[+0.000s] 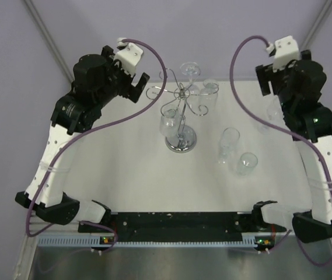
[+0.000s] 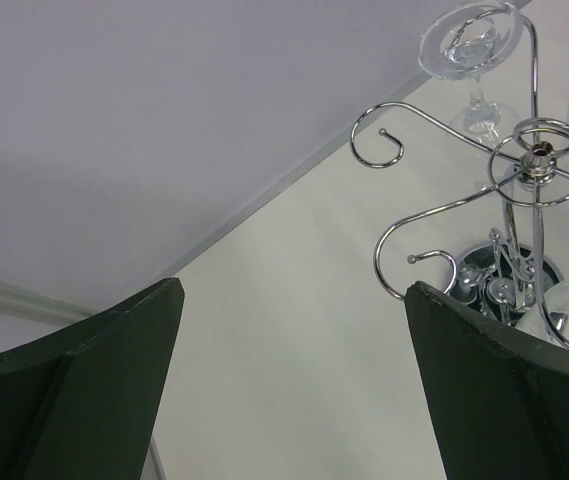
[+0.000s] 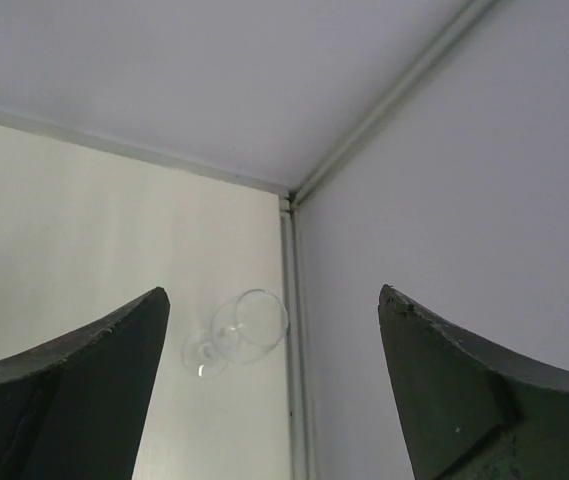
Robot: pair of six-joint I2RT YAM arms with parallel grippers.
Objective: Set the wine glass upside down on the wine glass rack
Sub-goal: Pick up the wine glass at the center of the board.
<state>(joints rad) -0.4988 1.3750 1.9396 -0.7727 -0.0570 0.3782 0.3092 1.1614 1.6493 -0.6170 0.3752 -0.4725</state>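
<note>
1. Your right gripper is spread wide with nothing between its fingers. Your left gripper is spread just as wide and is also empty.
2. The wine glass stands upright on the table, close to the edge where the wall rises, near the corner. In the right wrist view it sits at about 7 o'clock from the midpoint of the fingers, clear of both.
3. Its long axis runs from 2 o'clock to 8 o'clock in that view, with the big round bowl toward 2 and the smaller end toward 8. The stem is too faint to trace.
4. The rack stands mid-table. Take it as the dial centre, with 12 pointing away from the arm bases. Your right gripper hangs near 2 o'clock and your left near 10. Three hung glasses, by my count, are upside down on its arms. Two loose glasses sit around 4 o'clock.
5. My read is that the right arm is much the nearer and should take this one. You would want the fingers set across the 2-to-8 line, about the narrow middle of the wine glass. Mind the wall beside it, which leaves little room on that side.
</note>
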